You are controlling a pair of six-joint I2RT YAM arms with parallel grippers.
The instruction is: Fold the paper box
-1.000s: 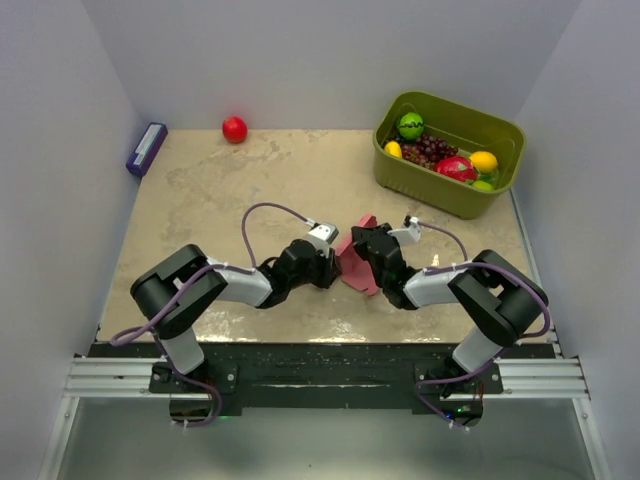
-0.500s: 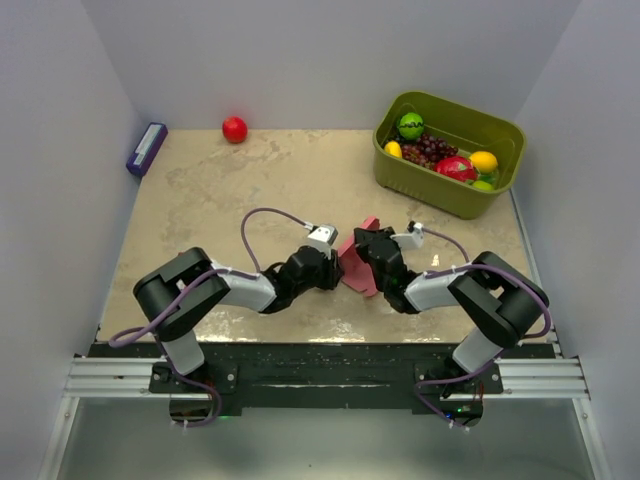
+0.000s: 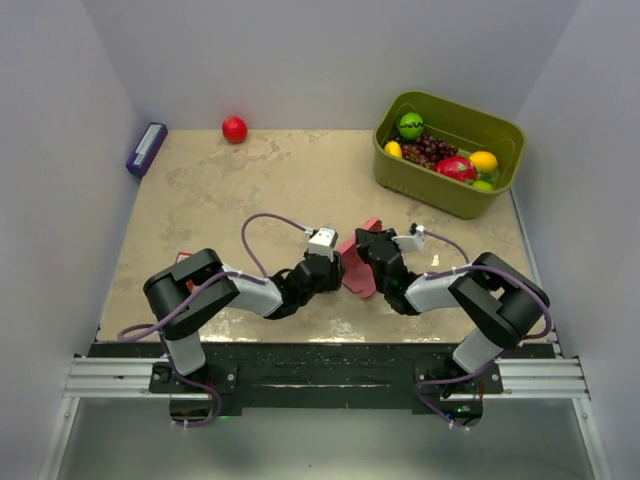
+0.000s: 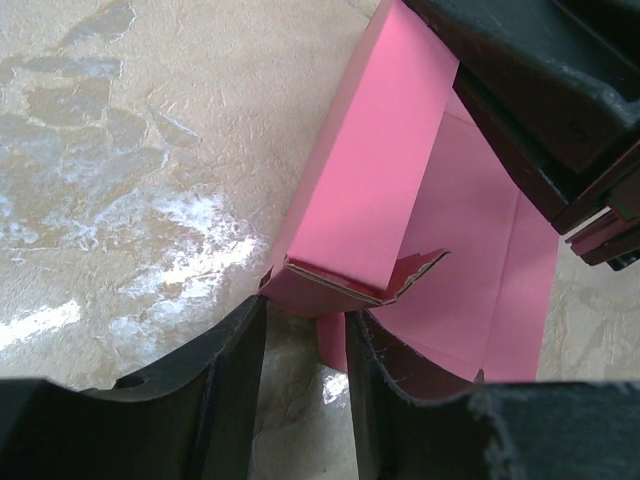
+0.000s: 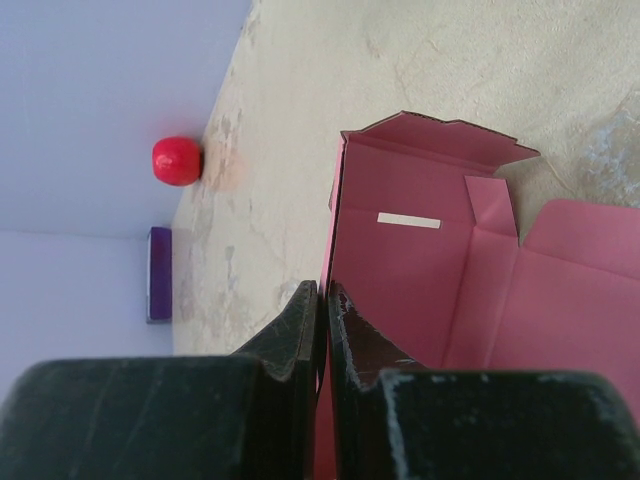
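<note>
Paper box (image 3: 357,262) sits half-raised on the table (image 3: 220,190) between my two arms. My left jaws stand spread, with its folded corner at their tips, not clamped. My right jaws pinch one upright wall. I judge it light, thin card, floppy at the creases. I'd grip flat panels near the folds, never the notched tabs.

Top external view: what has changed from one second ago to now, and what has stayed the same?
The left gripper opened, let go of the paper box and drew back slightly toward the near edge. The right gripper stays shut on the box's wall; the box, the green basket and the red ball have not moved.
</note>
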